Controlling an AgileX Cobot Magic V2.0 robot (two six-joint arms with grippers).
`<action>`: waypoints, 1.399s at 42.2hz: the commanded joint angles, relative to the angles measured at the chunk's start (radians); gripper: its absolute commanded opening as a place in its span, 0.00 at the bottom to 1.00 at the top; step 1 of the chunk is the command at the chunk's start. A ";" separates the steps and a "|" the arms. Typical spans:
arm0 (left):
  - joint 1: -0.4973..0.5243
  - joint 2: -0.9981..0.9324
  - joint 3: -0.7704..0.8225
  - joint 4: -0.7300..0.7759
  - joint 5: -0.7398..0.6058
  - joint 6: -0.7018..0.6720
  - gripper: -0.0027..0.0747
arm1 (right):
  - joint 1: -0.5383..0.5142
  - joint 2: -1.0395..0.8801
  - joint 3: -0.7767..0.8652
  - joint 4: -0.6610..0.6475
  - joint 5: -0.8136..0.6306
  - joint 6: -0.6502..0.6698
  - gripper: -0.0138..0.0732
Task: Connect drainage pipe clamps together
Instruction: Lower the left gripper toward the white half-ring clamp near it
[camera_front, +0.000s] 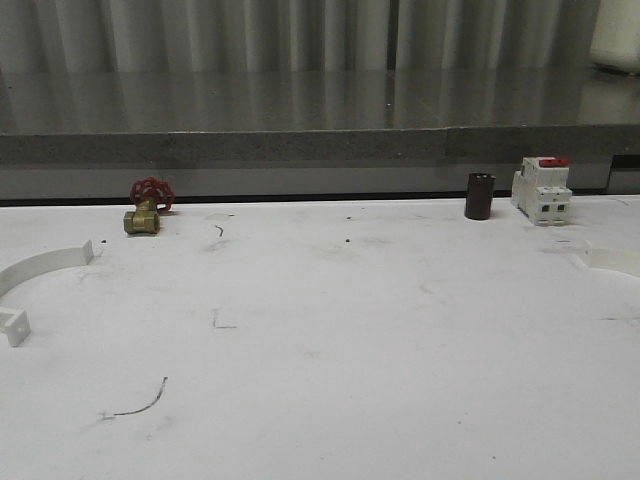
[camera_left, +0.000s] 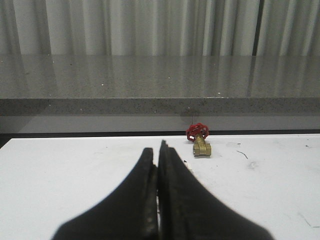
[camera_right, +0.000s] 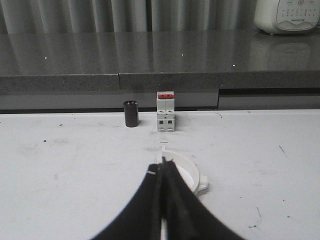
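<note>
One of the drainage pipe clamps, a white half-ring (camera_front: 42, 264) with an outer lug (camera_front: 14, 326), lies on the table at the far left of the front view. The other clamp (camera_front: 616, 260) lies at the far right edge. In the right wrist view that clamp (camera_right: 189, 169) lies flat on the table just beyond and partly behind my right gripper (camera_right: 161, 165), whose black jaws are shut with nothing between them. My left gripper (camera_left: 156, 150) is also shut and empty above the white table. A small white bit (camera_left: 188, 165) peeks out beside its finger.
A brass valve with a red handwheel (camera_front: 148, 208) stands at the back left. A dark cylinder (camera_front: 479, 196) and a white red-topped breaker (camera_front: 541, 189) stand at the back right. A grey ledge (camera_front: 320, 145) runs behind the white table (camera_front: 330, 350).
</note>
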 joint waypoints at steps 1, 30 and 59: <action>0.001 -0.012 0.023 -0.006 -0.079 -0.002 0.01 | -0.004 -0.016 -0.005 -0.005 -0.088 -0.005 0.02; 0.001 -0.012 0.021 -0.006 -0.154 -0.002 0.01 | -0.004 -0.016 -0.005 -0.089 -0.111 -0.029 0.02; 0.001 0.284 -0.629 -0.006 0.335 -0.002 0.01 | -0.004 0.256 -0.627 -0.024 0.359 -0.014 0.02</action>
